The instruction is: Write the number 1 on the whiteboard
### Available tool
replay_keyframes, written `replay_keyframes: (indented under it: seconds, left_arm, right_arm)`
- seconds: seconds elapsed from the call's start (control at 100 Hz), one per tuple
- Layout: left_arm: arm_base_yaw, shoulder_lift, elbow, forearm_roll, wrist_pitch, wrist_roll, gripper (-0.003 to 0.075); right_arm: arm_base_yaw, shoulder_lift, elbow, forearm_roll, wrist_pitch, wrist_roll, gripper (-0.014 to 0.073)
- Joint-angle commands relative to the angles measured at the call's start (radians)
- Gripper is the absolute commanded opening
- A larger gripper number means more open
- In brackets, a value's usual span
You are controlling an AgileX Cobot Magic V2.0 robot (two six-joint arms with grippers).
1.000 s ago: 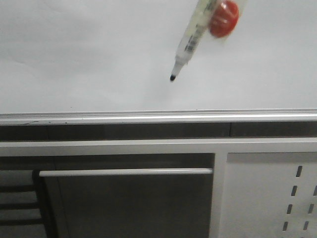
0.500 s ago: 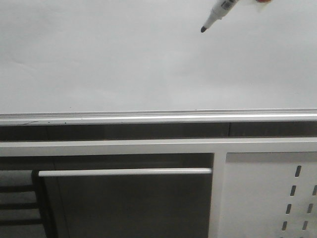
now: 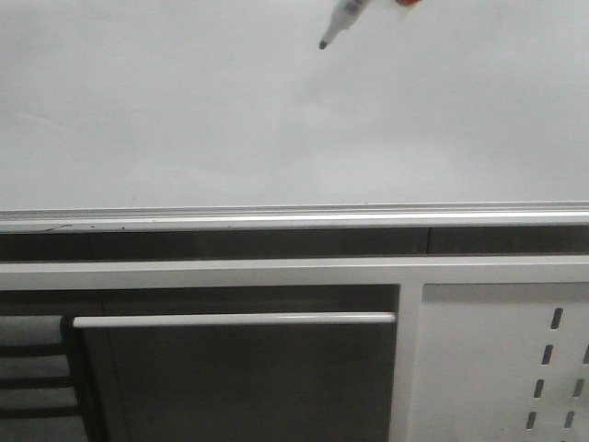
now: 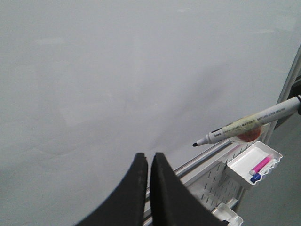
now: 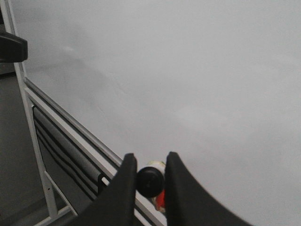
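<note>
- High at the whiteboard (image 3: 230, 120), your right gripper (image 5: 149, 174) clamps the marker (image 4: 244, 127), tip poised off the blank surface.
- Your left gripper (image 4: 146, 162) idles, jaws closed, empty.
- Next: press the tip on, draw downward.

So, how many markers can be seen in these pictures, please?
3. One white marker with a black tip is held by the right gripper in front of the whiteboard. A pink marker and a blue one lie in the small white tray. Others may be hidden.
</note>
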State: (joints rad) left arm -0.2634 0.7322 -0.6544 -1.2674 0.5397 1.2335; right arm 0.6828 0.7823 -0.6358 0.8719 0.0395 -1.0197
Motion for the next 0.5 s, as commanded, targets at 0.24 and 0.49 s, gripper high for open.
replay_keyframes:
  seconds: [0.24, 0.49]
  left_arm:
    - [0.002, -0.004, -0.027, -0.052, -0.018, -0.006, -0.0020]
    - [0.002, -0.004, -0.027, -0.042, -0.028, -0.006, -0.0020]
  right_arm:
    - [0.032, 0.069, -0.060, -0.044, -0.207, -0.015, -0.0052]
    - [0.032, 0.173, -0.060, -0.048, -0.300, -0.015, -0.0052]
